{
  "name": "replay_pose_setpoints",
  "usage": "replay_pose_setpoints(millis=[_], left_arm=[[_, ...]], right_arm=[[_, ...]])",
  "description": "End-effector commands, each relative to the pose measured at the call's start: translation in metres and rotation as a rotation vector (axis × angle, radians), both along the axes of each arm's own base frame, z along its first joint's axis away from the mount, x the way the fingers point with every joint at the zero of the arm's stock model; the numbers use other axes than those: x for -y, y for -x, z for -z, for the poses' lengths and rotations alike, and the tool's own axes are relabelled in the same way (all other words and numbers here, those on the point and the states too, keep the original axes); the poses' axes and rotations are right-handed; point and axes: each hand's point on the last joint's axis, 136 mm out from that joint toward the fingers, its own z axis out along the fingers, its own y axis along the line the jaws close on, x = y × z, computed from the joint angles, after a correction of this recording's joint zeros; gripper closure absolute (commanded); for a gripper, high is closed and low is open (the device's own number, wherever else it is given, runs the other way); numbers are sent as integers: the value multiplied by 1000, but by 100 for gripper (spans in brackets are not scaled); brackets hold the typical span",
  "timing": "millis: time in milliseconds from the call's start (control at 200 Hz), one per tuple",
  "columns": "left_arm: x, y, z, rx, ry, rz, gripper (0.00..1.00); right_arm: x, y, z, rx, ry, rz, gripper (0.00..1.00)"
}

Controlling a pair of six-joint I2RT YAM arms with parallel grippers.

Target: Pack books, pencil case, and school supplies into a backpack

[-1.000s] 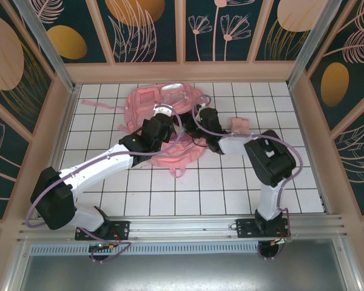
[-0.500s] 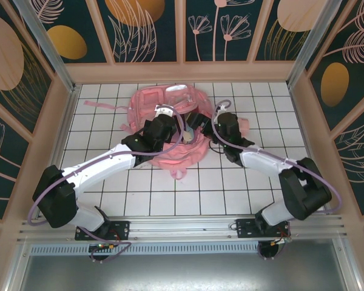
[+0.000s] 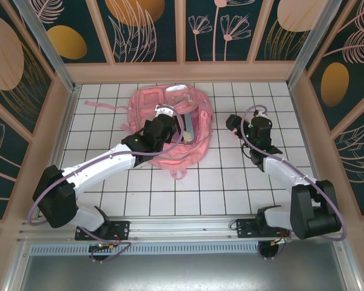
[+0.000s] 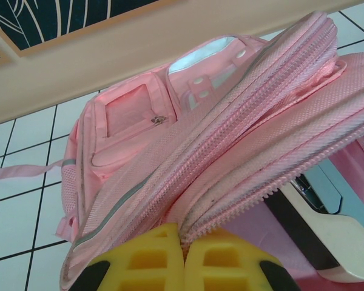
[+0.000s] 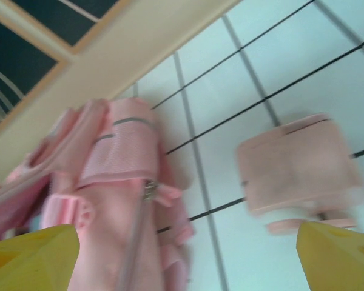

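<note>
Fabric of the large pink backpack (image 3: 188, 151) is bunching in soft folds on the white tiled table (image 3: 230, 194). Its woven mesh panels, grey piping and toothed zipper tracks are showing plainly from the left wrist. The left gripper (image 4: 183, 260) is clamping its ribbed yellow fingers (image 4: 136, 264) together on the zippered rim of the backpack's mouth. Inside the opening a long pale blue item, possibly the pencil case, is lying flat beside a cream-and-black one. The left arm (image 3: 103, 167) is crossing the bag's near side and covering part of it. The right gripper (image 5: 185, 267) is hovering over the tiles just beside the backpack, its smooth yellow fingers spread wide around nothing. A small pale pink squarish soft item (image 5: 297, 167) is lying blurred on the tiles, apart from the bag. Pale wooden rails (image 3: 182, 71) are framing the table.
</note>
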Motion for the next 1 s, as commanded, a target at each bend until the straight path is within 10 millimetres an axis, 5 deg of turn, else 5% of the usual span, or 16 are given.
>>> replay_pose_setpoints(millis=[0,175,781,996], left_arm=[[6,-13,-43,102,115,-32,100],[8,-13,-43,98,118,-23,100],[11,-12,-42,82,119,-6,100],[11,-12,-42,81,118,-5,100]], right_arm=[[23,1,27,-76,166,43,6],[40,-15,46,-172,336,65,1],[24,-63,90,-289,374,-49,1],[21,-68,109,-378,380,-77,14]])
